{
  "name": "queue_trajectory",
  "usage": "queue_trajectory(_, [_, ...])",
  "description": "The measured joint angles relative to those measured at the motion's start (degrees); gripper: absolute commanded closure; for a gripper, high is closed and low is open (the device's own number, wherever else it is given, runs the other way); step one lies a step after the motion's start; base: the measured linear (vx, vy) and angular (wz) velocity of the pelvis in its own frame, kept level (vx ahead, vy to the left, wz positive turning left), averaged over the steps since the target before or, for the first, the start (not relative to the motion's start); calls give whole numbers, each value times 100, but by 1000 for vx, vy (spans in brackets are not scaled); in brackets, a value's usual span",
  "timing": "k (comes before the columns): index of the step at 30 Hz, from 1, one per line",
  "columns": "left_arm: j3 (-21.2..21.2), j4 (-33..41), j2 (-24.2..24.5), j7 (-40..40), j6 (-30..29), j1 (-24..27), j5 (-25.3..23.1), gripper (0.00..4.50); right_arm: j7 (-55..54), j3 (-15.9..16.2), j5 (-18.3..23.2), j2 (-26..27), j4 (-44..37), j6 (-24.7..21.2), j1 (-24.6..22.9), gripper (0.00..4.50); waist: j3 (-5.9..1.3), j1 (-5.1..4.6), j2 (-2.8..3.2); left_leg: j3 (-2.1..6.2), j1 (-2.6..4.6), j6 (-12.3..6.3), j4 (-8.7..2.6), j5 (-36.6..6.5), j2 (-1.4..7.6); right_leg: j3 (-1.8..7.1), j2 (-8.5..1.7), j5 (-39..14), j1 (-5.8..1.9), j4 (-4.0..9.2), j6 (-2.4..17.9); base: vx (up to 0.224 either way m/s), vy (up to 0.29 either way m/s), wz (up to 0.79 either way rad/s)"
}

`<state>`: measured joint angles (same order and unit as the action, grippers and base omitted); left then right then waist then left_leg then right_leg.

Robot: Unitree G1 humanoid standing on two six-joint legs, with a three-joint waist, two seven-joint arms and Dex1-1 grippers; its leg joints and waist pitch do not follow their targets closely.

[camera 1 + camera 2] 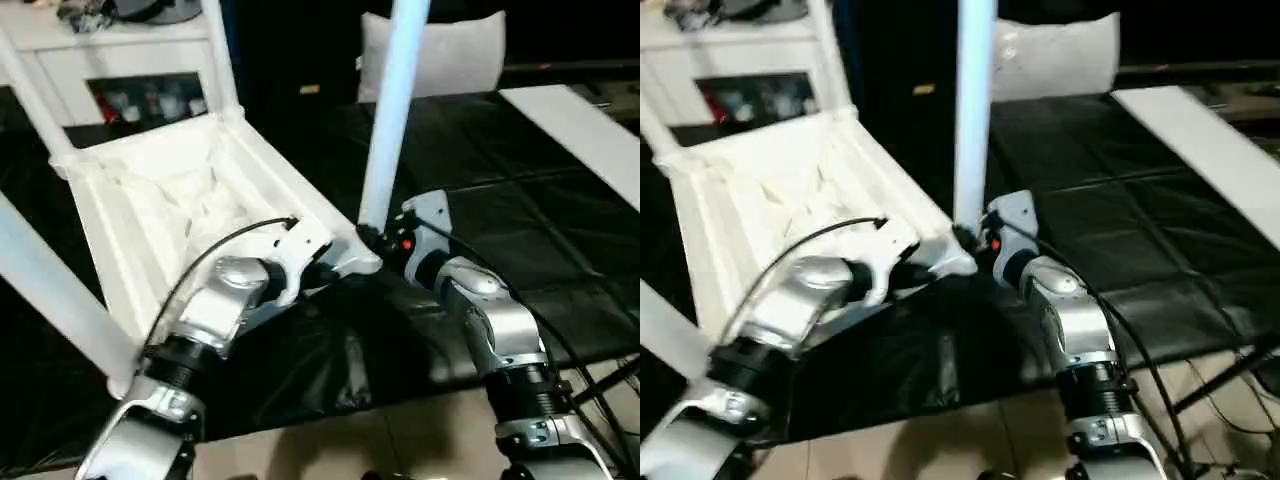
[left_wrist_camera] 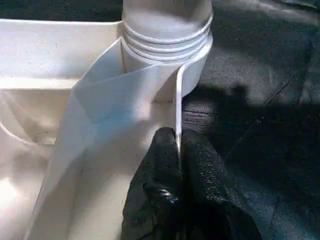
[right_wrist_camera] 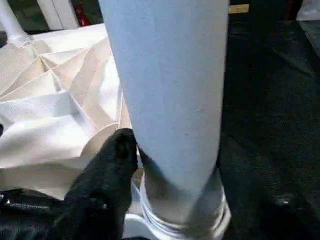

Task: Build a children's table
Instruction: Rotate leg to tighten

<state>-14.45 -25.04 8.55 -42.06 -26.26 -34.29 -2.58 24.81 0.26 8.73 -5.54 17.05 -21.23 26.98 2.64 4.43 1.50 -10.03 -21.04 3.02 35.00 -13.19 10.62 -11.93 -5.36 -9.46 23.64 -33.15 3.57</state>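
You have the table top lying underside up on the black mat, ribs showing, tilted with its near corner toward you. Your left gripper is pinched shut on the thin rim wall of the top, just beside the near corner socket. A leg stands upright in that socket, its ringed base seated at the corner edge. Your right gripper sits around the base of that leg: one black finger presses against its side, the other is hidden behind the tube, so you cannot tell from here how firmly it clamps. Three more legs rise from the other corners. To your right the mat lies open up to a white board; a grey-white cushion stands beyond the leg.
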Motion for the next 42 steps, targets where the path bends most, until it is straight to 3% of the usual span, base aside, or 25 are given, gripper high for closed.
queue_trajectory(4, [-5, 5, -1, -4, 7, -3, 0, 450, 70, -4, 23, -10, -58, 33, -67, 129, 0, 69, 0, -1, 1, 0, 5, -3, 5, 2, 2, -12, 14, -27, 16, 0, 0, 0])
queue_trajectory(11, [-193, 28, 306, -708, 358, 71, 93, 450, 889, 96, 232, -558, -344, 5, -308, 71, 2, 210, 2, -1, 7, 20, 9, 10, 9, 1, 2, -12, 14, -34, 10, 0, 0, 0])
queue_trajectory(15, [-328, 67, 798, -1485, 771, 210, 246, 450, 2096, 280, 412, -1322, -475, 172, -456, 34, 2, 365, 3, -1, 16, 25, 18, 15, 12, 0, 4, -5, 2, -37, 4, 0, 0, 0])
queue_trajectory(19, [-446, 68, 1198, -2170, 1053, 225, 284, 450, 3014, 440, 466, -1780, -475, 408, -484, 6, 2, 448, 3, 0, 59, 29, 25, 17, 13, 1, 4, -2, -27, -37, 2, 0, 0, 0])
queue_trajectory(24, [-668, 68, 1509, -2936, 1447, 226, 299, 450, 3995, 722, 512, -2195, -440, 581, -466, 6, 2, 584, 2, 0, 88, 26, 31, 13, 12, 1, 2, -2, -50, -32, 1, 0, 0, 0])
queue_trajectory(28, [-820, 72, 1731, -3441, 1723, 218, 298, 450, 4698, 945, 611, -2340, -436, 638, -443, 6, 0, 627, -3, 0, 98, 27, 31, 13, 12, 1, 2, -3, -61, -32, 1, 0, 0, 0])
queue_trajectory(32, [-1002, 134, 1801, -3853, 1920, 216, 302, 450, 5211, 1092, 730, -2389, -324, 694, -410, 35, -2, 700, -8, 0, 101, 27, 32, 14, 12, 2, 2, -3, -67, -32, 1, 0, 0, 0])
queue_trajectory(42, [-1160, 153, 1858, -4200, 2133, 165, 294, 450, 5830, 1221, 967, -2391, -274, 506, -410, 115, -3, 694, -8, 0, 98, 28, 32, 14, 15, 1, 6, -3, -71, -32, 0, 0, 0, 0])
